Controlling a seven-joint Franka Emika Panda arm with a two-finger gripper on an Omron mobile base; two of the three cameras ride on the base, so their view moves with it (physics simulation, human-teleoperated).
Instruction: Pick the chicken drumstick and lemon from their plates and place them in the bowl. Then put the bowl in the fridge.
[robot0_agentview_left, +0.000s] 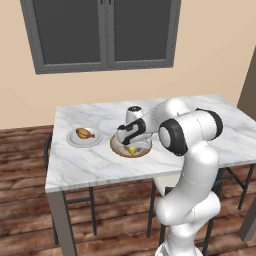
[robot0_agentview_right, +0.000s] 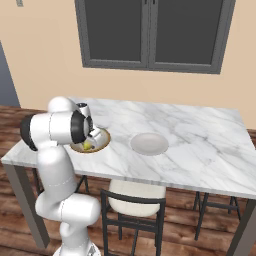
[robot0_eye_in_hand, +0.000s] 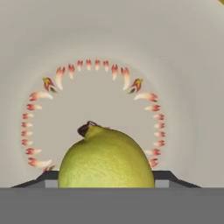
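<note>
The yellow-green lemon (robot0_agentview_left: 132, 149) (robot0_agentview_right: 88, 145) lies low inside the tan-rimmed bowl (robot0_agentview_left: 145, 152) (robot0_agentview_right: 103, 141) near the marble table's front edge. My gripper (robot0_agentview_left: 131, 143) reaches down into the bowl, open around the lemon. In the hand view the lemon (robot0_eye_in_hand: 106, 159) sits between the two dark fingertips (robot0_eye_in_hand: 49, 177), over the bowl's cream inside (robot0_eye_in_hand: 96, 96) with its ring of red marks. The orange-brown chicken drumstick (robot0_agentview_left: 84, 133) lies on a pale plate (robot0_agentview_left: 74, 142) left of the bowl. The other plate (robot0_agentview_right: 149, 143) stands bare to the bowl's right. The fridge is out of view.
The marble table (robot0_agentview_left: 90, 165) (robot0_agentview_right: 200, 150) stands under a dark window (robot0_agentview_left: 105, 32). Dark-framed chairs are tucked beneath it, one with a cream seat (robot0_agentview_right: 135, 192). My white arm (robot0_agentview_left: 192, 135) leans over the table's front edge. The floor is wood.
</note>
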